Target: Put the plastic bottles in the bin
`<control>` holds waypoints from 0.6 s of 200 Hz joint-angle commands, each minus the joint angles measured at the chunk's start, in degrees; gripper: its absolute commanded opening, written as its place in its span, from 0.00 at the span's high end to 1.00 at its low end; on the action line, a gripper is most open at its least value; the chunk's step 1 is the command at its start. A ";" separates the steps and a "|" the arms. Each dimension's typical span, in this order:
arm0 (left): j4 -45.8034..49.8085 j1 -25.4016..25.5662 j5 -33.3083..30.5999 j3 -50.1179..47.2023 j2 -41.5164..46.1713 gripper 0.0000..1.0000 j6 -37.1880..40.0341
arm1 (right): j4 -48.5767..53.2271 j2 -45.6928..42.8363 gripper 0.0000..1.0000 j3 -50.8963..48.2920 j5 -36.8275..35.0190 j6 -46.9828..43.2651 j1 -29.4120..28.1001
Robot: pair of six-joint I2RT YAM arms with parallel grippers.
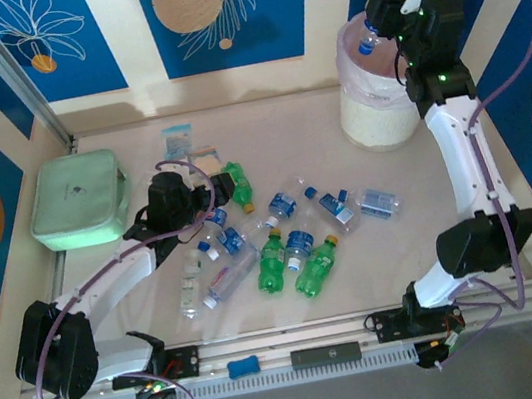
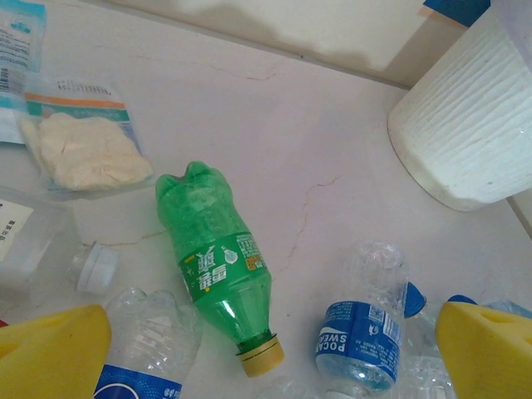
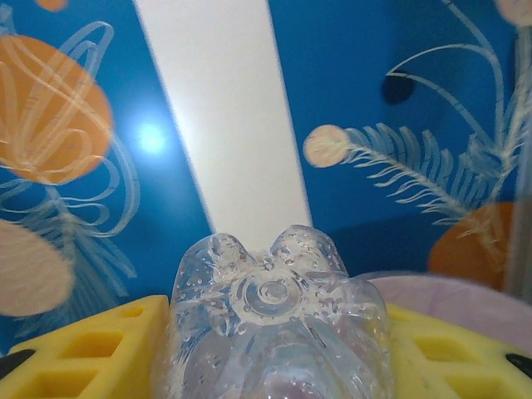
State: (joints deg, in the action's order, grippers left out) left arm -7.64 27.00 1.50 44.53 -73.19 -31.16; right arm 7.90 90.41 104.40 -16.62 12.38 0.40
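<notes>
Clear and green plastic bottles [image 1: 272, 259] lie scattered on the tabletop [image 1: 306, 132] by the left hand [image 1: 170, 202], which is spread wide and empty, ready to pick. Farther back, the right hand [image 1: 381, 19] grips a clear bottle [image 3: 278, 332] above the bin [image 1: 380, 121], poised for dropping.

You get bright, even light in the top view, with a soft shadow along the far edge of the table [image 1: 298, 144]. At your left wrist the green bottle [image 2: 218, 258] is sharp, but the yellow fingers [image 2: 50, 353] blur. At your right wrist, glare spots the wall [image 3: 150, 137], which is soft behind the clear bottle [image 3: 274, 324].
</notes>
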 commanded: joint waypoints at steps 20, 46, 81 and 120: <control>1.57 -0.37 1.49 0.25 1.88 0.00 1.80 | 5.17 9.19 0.52 8.16 -8.35 -8.37 2.16; 1.82 -0.37 1.44 0.79 1.74 0.00 2.22 | 14.57 15.11 0.51 14.01 -6.59 -5.36 3.43; 3.08 -0.40 1.90 2.08 1.56 0.00 3.31 | 19.30 19.81 0.46 16.02 -5.15 -2.73 3.87; 4.81 -0.38 0.55 1.84 3.46 0.00 5.21 | 28.32 25.10 0.31 25.55 -4.04 0.17 4.62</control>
State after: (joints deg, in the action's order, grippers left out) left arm -4.51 27.00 2.11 44.86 -72.31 -28.34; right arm 30.22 114.65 123.37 -21.63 10.39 4.67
